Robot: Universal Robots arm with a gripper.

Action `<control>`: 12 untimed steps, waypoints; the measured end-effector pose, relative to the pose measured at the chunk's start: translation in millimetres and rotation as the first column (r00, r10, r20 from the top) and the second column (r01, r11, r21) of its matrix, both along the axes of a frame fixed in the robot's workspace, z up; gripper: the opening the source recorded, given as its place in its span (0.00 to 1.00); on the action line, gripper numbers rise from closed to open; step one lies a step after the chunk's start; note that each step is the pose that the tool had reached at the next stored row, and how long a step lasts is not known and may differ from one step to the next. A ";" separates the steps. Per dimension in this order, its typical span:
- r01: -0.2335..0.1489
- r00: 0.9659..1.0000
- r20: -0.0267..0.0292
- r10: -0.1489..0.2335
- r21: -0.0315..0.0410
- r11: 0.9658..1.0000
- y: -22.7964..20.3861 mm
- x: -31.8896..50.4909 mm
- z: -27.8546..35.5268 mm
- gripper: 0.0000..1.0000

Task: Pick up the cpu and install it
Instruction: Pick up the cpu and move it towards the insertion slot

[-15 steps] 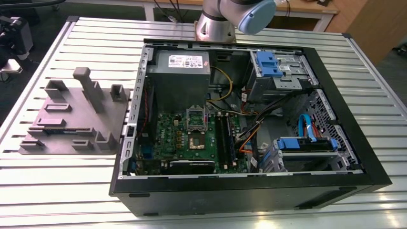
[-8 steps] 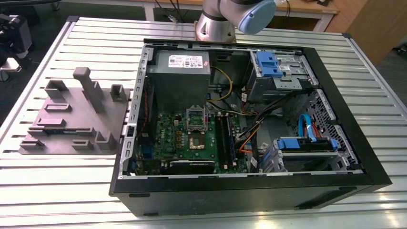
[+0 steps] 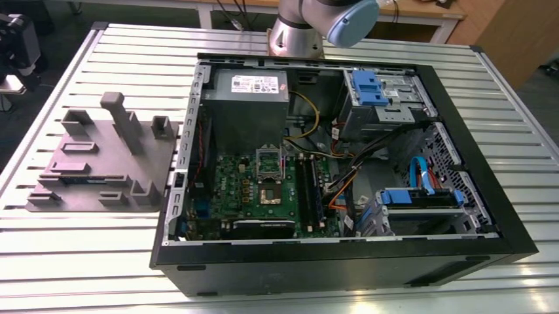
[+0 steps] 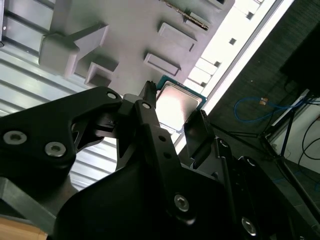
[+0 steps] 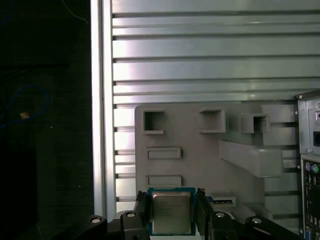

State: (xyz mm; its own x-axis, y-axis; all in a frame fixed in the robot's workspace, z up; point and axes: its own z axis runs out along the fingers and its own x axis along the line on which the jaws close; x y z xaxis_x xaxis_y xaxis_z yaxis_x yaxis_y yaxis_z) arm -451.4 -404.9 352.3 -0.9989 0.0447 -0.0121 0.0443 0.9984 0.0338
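Note:
The cpu (image 5: 171, 214), a small square chip with a shiny silver-grey top and a green-blue rim, sits between my two black fingers (image 5: 141, 207) in both wrist views. My gripper (image 5: 171, 197) is shut on the cpu (image 4: 178, 101), one finger on each opposite edge, and my gripper (image 4: 175, 100) holds it well above the grey parts fixture (image 5: 200, 160). In the exterior view the open socket (image 3: 269, 191) lies on the green motherboard (image 3: 229, 176) inside the case, with its silver bracket (image 3: 269, 159) standing upright.
The grey fixture (image 3: 96, 163) with raised posts and slots lies on the slatted metal table (image 3: 88, 261), at the exterior view's left of the black open case (image 3: 349, 261). Inside the case are a grey power supply (image 3: 249, 98), cables and blue drive bays (image 3: 376, 88).

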 end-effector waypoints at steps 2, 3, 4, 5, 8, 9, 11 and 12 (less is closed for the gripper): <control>0.000 1.000 0.000 0.000 0.000 1.000 0.0 0.0 1.2 0.47; 0.000 1.000 0.000 0.000 0.000 1.000 0.0 0.0 1.7 0.47; 0.000 1.000 0.000 0.000 0.000 1.000 0.0 0.0 2.2 0.47; 0.000 1.000 0.000 0.000 0.000 1.000 0.0 0.0 2.8 0.47; 0.000 1.000 0.000 0.000 0.000 1.000 0.0 0.0 4.1 0.47; 0.000 1.000 0.000 0.000 0.000 1.000 0.0 0.0 4.6 0.47; 0.000 1.000 0.000 0.000 0.000 1.000 0.0 0.0 5.4 0.47; 0.000 1.000 0.000 0.000 0.000 1.000 0.0 0.0 5.8 0.47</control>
